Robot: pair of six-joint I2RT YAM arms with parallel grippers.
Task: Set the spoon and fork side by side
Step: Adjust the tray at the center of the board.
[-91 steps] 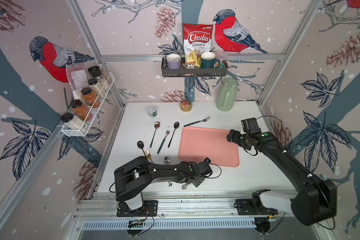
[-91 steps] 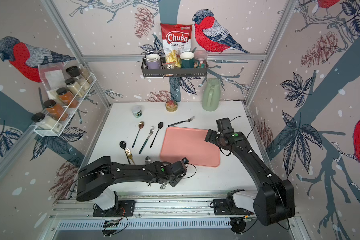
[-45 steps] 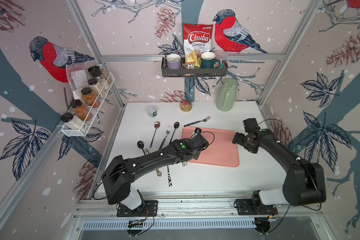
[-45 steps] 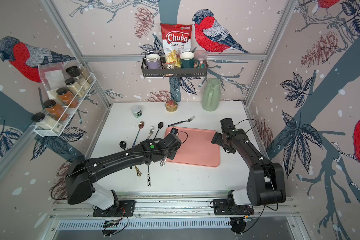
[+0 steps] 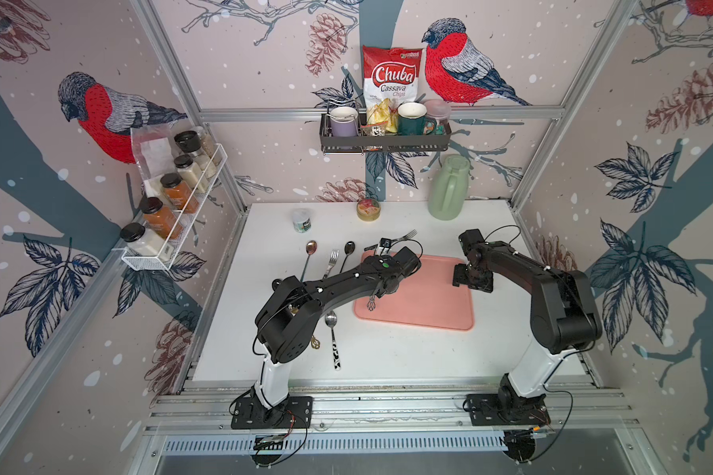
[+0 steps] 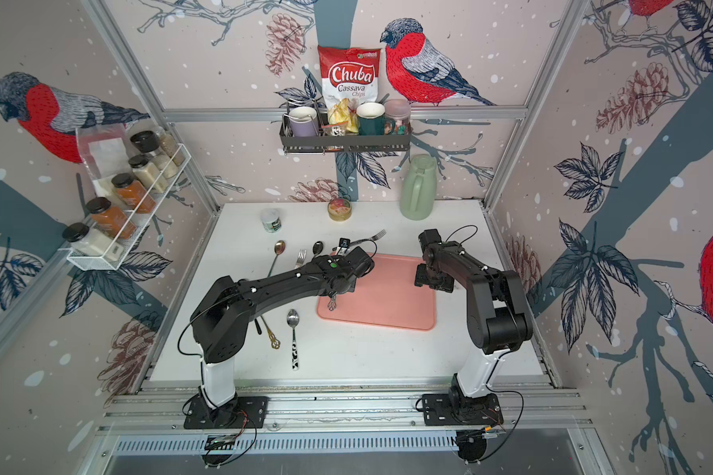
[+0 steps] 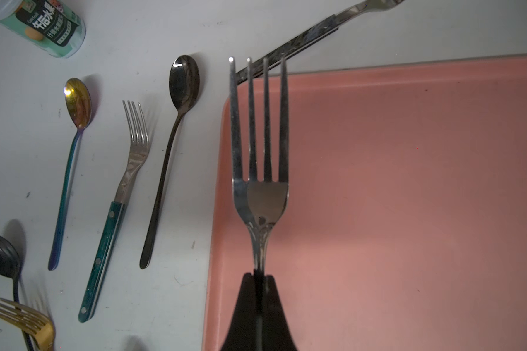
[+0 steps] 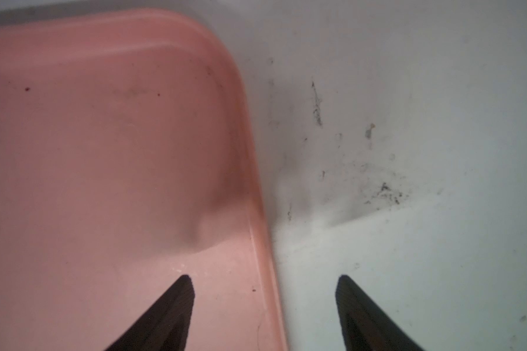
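Left wrist view: fork (image 7: 260,170) clamped between left fingers (image 7: 243,305).

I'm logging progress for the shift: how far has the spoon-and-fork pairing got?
Done: the left end effector is shut on a silver fork, held over the pink tray. In hand: setting that fork down; the right end effector stands open and empty astride the tray's edge. Left: no spoon lies beside it; the black spoon lies on the table, untouched.
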